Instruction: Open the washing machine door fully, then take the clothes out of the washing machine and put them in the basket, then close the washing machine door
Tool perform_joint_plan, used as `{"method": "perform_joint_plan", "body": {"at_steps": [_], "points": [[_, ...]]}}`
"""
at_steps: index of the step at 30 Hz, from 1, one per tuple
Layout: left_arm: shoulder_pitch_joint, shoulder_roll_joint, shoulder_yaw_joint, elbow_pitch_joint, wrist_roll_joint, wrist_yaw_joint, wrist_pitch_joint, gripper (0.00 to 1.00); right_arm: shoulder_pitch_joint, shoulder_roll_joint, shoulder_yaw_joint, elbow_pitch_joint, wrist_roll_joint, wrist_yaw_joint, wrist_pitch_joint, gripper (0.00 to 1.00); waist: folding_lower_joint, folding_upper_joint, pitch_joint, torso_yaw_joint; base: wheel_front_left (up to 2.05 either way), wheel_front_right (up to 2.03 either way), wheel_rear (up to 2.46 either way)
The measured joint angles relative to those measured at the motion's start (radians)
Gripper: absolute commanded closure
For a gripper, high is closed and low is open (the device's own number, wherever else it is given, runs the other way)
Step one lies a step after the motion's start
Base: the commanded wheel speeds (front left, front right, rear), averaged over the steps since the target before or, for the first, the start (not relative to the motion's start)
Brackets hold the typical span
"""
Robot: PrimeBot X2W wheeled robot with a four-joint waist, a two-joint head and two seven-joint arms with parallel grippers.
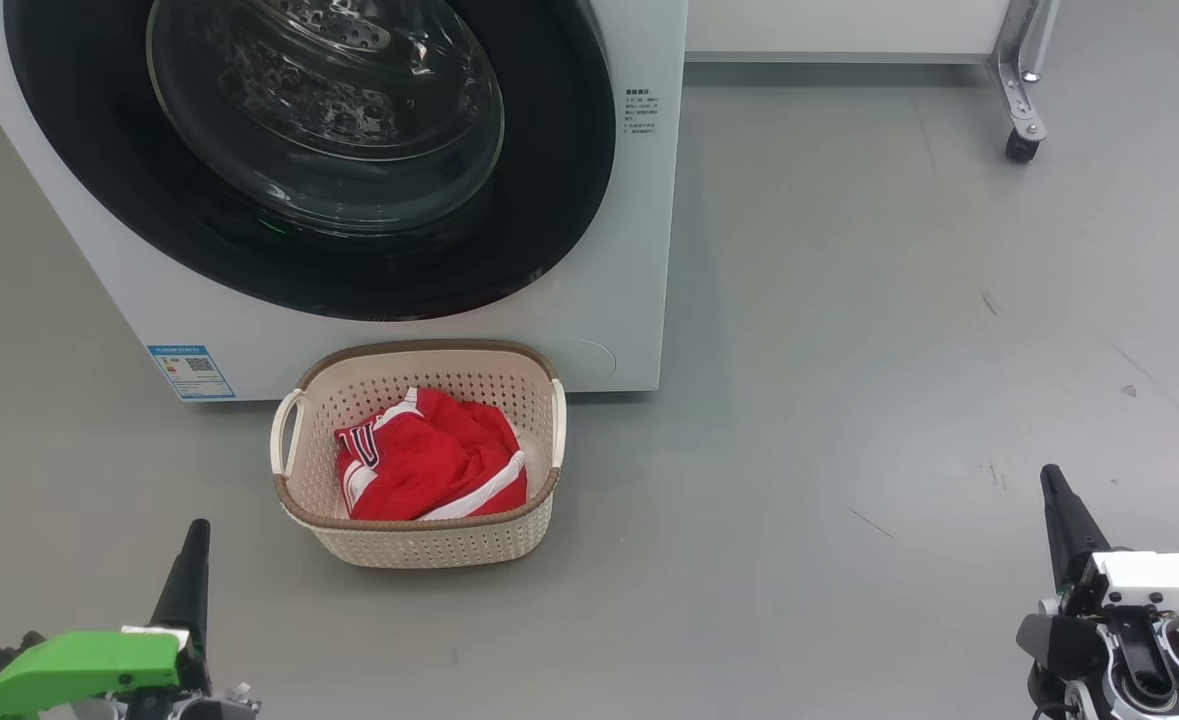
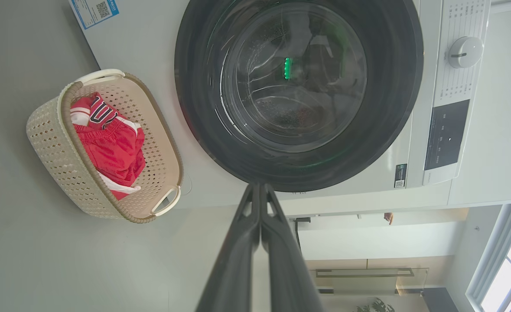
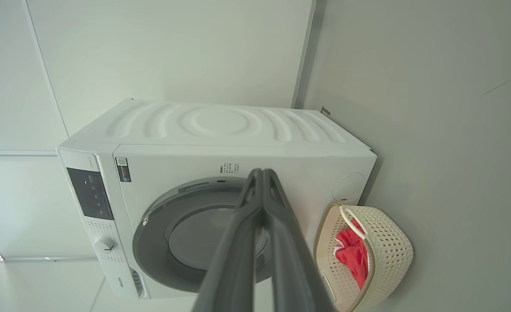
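Clothes [image 1: 429, 460], red with white trim, lie bunched inside the basket [image 1: 429, 548]. It stands on the grey floor [image 1: 899, 300] right against the lower front of the washing machine [image 1: 639, 250], below its door [image 1: 569, 180]. The door sits closed, flush in the machine's front. A blue label [image 1: 189, 370] marks the machine's lower corner to the basket's left, and a metal leg on a black castor [image 1: 1021, 100] stands well apart at the floor's far right. The basket lies to the right of my left fingers [image 1: 187, 585] and a little ahead of them.

Both arms sit low and back from the machine, well apart from each other, pointing toward it. My left fingers are pressed together tip to tip and hold nothing. My right fingers [image 1: 1067, 525] are pressed together too, and empty. A green cover [image 1: 79, 665] caps my left wrist.

The basket is cream perforated plastic, rounded-rectangular, with a brown woven-look rim and two pale side handles. The door has a wide glossy black rim round a bulging clear glass bowl, and the dimpled steel drum shows through it. The machine's body is white, with a round dial [image 2: 465, 52] on its panel.
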Motion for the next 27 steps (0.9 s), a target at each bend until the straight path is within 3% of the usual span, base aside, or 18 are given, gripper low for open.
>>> {"method": "perform_joint_plan", "body": {"at_steps": [27], "points": [[-0.013, 0.001, 0.008, 0.013, -0.035, 0.0, 0.01, 1.0, -0.012, 0.002, -0.005, 0.005, 0.04, 0.006, 0.013, 1.0, 0.0, 0.0, -0.001, -0.001, 0.0, 0.0, 0.0]]}}
